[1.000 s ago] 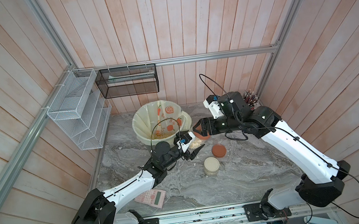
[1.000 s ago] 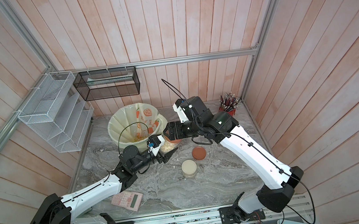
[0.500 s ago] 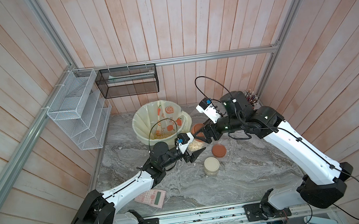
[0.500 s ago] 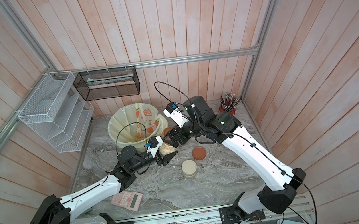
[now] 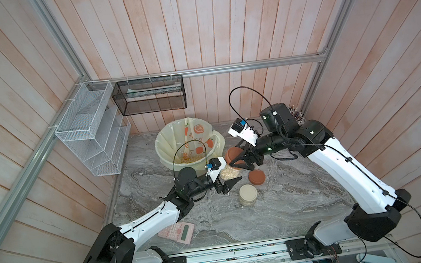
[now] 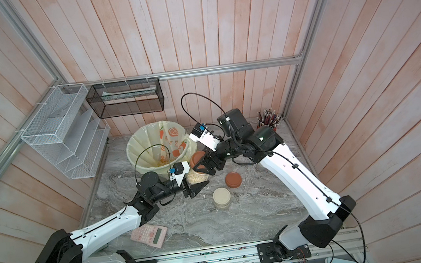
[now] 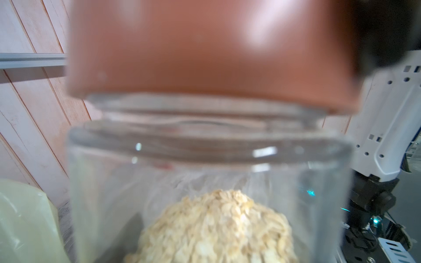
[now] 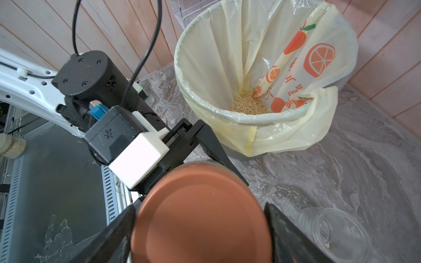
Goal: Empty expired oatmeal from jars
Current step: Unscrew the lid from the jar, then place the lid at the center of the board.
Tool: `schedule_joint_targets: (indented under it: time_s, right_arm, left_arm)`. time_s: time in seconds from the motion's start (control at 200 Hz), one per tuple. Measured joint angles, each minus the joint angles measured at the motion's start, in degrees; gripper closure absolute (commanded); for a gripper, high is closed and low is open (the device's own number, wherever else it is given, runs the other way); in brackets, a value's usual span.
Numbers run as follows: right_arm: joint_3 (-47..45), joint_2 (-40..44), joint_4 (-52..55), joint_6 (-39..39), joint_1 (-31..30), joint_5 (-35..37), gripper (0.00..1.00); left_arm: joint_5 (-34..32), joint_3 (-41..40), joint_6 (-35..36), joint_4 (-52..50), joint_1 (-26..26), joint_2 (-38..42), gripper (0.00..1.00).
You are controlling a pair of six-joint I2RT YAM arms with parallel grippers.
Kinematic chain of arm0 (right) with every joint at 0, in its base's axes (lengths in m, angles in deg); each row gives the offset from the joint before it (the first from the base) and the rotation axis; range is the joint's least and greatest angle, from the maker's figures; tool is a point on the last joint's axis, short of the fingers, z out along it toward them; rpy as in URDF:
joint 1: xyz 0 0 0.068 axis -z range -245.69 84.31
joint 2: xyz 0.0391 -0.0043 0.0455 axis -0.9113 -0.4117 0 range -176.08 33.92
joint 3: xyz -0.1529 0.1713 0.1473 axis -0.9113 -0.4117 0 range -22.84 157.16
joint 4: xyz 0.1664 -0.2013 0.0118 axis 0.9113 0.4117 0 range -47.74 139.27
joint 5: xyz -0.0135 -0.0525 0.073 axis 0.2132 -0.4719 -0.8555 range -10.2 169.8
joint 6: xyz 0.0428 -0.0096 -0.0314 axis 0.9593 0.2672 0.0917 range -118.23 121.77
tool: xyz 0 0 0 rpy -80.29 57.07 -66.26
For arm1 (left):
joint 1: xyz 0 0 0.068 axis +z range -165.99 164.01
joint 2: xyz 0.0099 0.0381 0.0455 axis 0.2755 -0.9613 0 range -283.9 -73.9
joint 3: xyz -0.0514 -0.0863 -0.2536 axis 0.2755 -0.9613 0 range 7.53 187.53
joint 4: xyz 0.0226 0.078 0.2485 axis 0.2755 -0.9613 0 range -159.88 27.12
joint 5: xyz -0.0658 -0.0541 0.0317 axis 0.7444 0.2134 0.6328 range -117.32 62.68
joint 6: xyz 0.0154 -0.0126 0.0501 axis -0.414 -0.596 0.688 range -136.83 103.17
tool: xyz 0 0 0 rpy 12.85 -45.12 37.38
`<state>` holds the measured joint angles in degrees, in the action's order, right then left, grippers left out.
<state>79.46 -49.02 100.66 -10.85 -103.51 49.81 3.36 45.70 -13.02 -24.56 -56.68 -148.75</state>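
A clear jar (image 5: 230, 174) (image 7: 205, 164) partly filled with oatmeal (image 7: 216, 227) stands in front of the bin, and my left gripper (image 5: 229, 178) (image 6: 197, 183) is shut on its body. My right gripper (image 5: 242, 158) (image 8: 200, 218) is shut on that jar's terracotta lid (image 5: 234, 154) (image 8: 200, 205). The lid (image 7: 205, 57) sits tilted just above the neck, with the threads bare below it. A jar with a cream lid (image 5: 248, 194) (image 6: 221, 197) stands nearer the front. An empty lidless jar (image 8: 337, 232) lies beside the held lid. More oatmeal (image 8: 248, 105) lies in the bin.
The grey bin with a cream orange-print liner (image 5: 162, 140) (image 8: 182, 68) stands at the back. A loose terracotta lid (image 5: 257, 177) lies right of the jars. A pink calculator (image 5: 176, 233) is near the front edge, and a pencil cup (image 6: 269, 119) is behind the right arm.
My right wrist has rolled with the lid in its grip, and the lid now sits tilted above the jar's neck. The left arm holds the jar in nearly the same spot.
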Motion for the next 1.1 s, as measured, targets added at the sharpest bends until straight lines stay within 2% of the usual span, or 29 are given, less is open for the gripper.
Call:
schedule_joint_targets:
  time_s: [0.335,0.795,0.93,1.1]
  right_arm:
    - [2.9,-0.9,1.7,-5.6,2.1,-2.7,0.54]
    - [2.9,0.3,-0.3,-6.2,4.1,-4.4,0.54]
    - [0.2,4.1,-2.8,-5.3,5.8,-4.6,0.54]
    - [-7.8,10.5,-7.1,-3.2,8.9,-5.1,0.54]
  left_arm:
    - [1.5,0.0,-1.5,0.3,0.6,0.0,0.95]
    - [1.7,-1.5,-2.0,2.9,1.7,0.2,0.96]
    - [1.0,-3.3,-2.0,2.8,2.7,2.1,0.96]
    - [-0.6,-5.4,-2.0,1.5,3.7,6.3,0.96]
